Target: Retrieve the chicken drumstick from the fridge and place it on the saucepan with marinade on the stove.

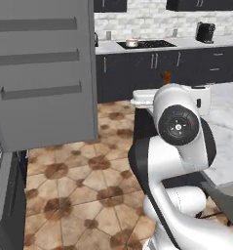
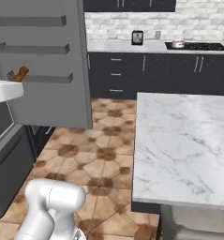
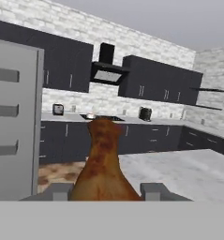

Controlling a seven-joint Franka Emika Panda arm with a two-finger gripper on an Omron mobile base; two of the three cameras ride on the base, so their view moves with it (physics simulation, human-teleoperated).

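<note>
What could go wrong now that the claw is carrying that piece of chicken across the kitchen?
The chicken drumstick is pinched only at its thick end by the claw, narrow end sticking out, so it might slip loose on the way. The saucepan with marinade on the stove is small and far off, so the drop could miss. The open fridge door and marble island leave room for a bump.

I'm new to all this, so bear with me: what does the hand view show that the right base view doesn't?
Hand view alone: the range hood above the stove, and the tool shut on the chicken drumstick, seen close up. Right base view alone: part of the robot's arm. Both: the open fridge door, the stove with the saucepan, and the drumstick.
</note>
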